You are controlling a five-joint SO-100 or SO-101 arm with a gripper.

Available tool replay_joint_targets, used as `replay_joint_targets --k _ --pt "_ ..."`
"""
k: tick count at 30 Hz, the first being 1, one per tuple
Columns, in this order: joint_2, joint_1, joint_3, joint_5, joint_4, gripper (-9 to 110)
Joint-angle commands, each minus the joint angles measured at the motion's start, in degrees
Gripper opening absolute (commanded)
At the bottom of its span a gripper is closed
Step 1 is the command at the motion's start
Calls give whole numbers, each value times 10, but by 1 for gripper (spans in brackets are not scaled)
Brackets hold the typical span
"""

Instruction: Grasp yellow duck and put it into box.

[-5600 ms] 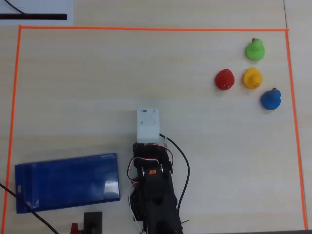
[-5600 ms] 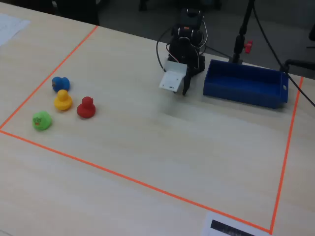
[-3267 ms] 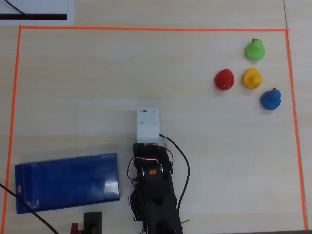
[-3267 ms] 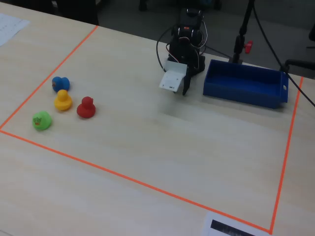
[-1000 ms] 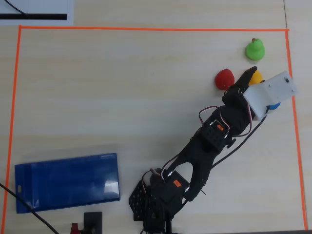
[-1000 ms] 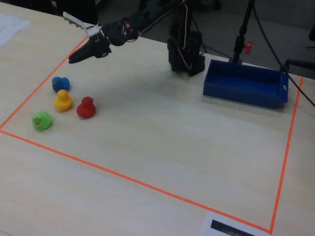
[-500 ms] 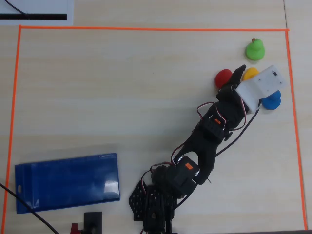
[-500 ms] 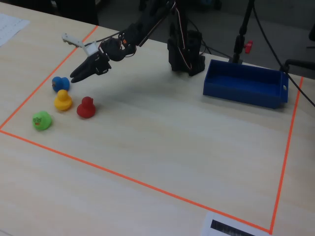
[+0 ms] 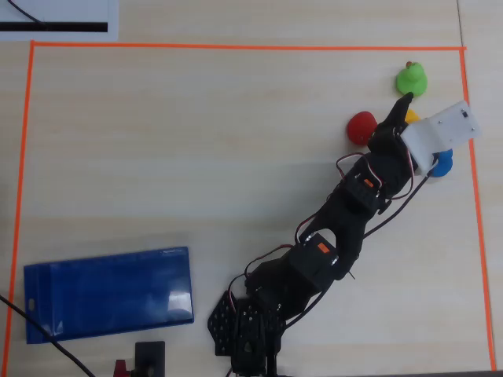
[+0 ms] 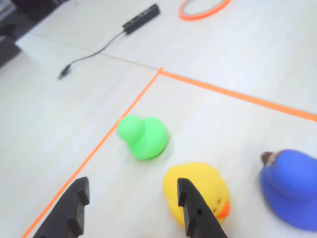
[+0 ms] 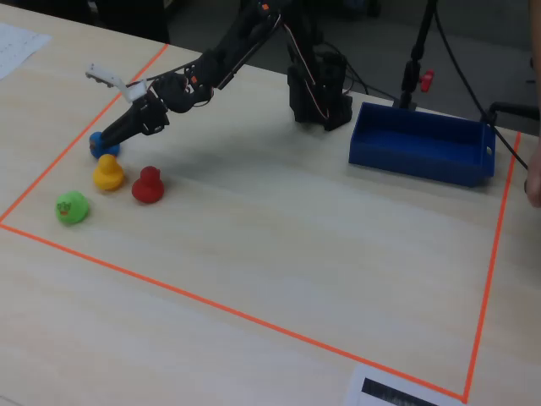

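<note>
**Op A:** While I hold the arm stretched toward the upper right of the overhead view, I see the gripper (image 9: 406, 106) sitting among the 4 ducks. What do you read from the wrist?

**Op B:** I see the jaws spread wide in the wrist view, with 2 dark fingers (image 10: 190, 208) rising from the bottom edge and nothing between them but bare table. The yellow duck (image 10: 198, 191) sits at bottom center, partly behind the right-hand finger, so it lies off to the side of the gap, not inside it. I cannot tell if that finger touches it.

**Op A:** I agree. In the fixed view the yellow duck (image 11: 107, 172) stands at the left of the frame, just below the gripper (image 11: 114, 139) tip, with the red duck (image 11: 148, 185) just beside it on the right and the green duck (image 11: 72, 207) lower left, near the orange tape line (image 11: 211, 306).

**Op B:** I have the green duck (image 10: 143, 136) upper left of the yellow one in my frame, and the blue duck (image 10: 292, 186) at the right edge, apart from both.

**Op A:** From overhead, only a sliver of the yellow duck (image 9: 412, 116) shows beside the white wrist mount. And the box (image 9: 108, 293)?

**Op B:** I see it at the lower left of the overhead frame, well apart from the ducks; in the fixed view the box (image 11: 423, 152) is at the upper right, open and holding nothing.
</note>
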Motion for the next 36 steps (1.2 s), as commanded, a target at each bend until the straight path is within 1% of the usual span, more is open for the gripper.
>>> replay_joint_targets --k 1,5,7,9,12,24,28,36 --pt "-8 20 -62 -1 24 25" --pt "-18 28 -56 -64 93 27" --pt "-18 27 -61 -98 155 26" --pt "-18 25 -63 -116 199 26" --pt "-14 20 -62 -126 226 27" --pt "-14 10 -69 -111 217 27" --pt "-35 9 -100 -88 213 28" --pt "-91 6 -162 -79 209 29"
